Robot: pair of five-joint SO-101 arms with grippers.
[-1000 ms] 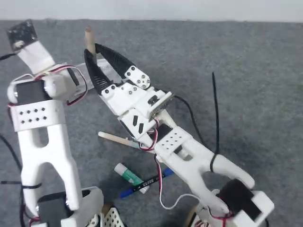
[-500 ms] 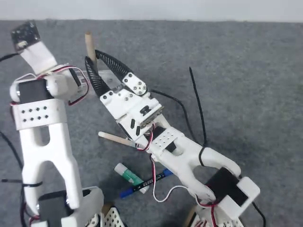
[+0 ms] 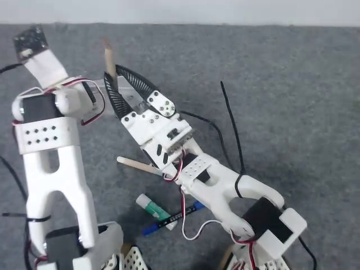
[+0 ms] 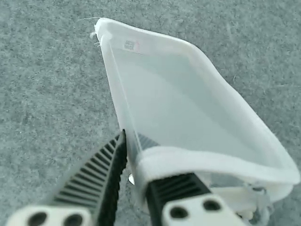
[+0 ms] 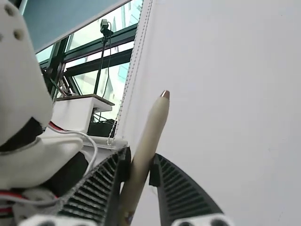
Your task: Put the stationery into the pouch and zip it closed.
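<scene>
Tilt the wooden pencil (image 3: 108,58) tip-down before lowering it, and aim for the mouth of the pouch (image 4: 188,103), not its outer wall. Note the right gripper (image 5: 141,159) clenched low on the shaft, with most of the length standing upright above the jaws. Expect swing at the free end, so go slowly and correct from the left wrist view. Hold the banded edge steady with the left gripper (image 4: 134,143), pinched onto the pouch rim near one corner. Check the opening first, since its width is hard to judge from here, and avoid any tug likely to collapse it. Let go only with the pencil well inside, laid along the long side. Leave for later the wooden stick (image 3: 136,165), the glue stick (image 3: 153,207) and the blue pen (image 3: 169,219), all lying on the grey carpet (image 3: 292,84) between the two arms' bases, well apart from the pouch. Treat the pouch as a translucent white sleeve, thin-walled, with a thicker white band along the gripped edge and a small label at a far corner. Probably limp, and ready to fold under a push. Find it just beside the right gripper.
</scene>
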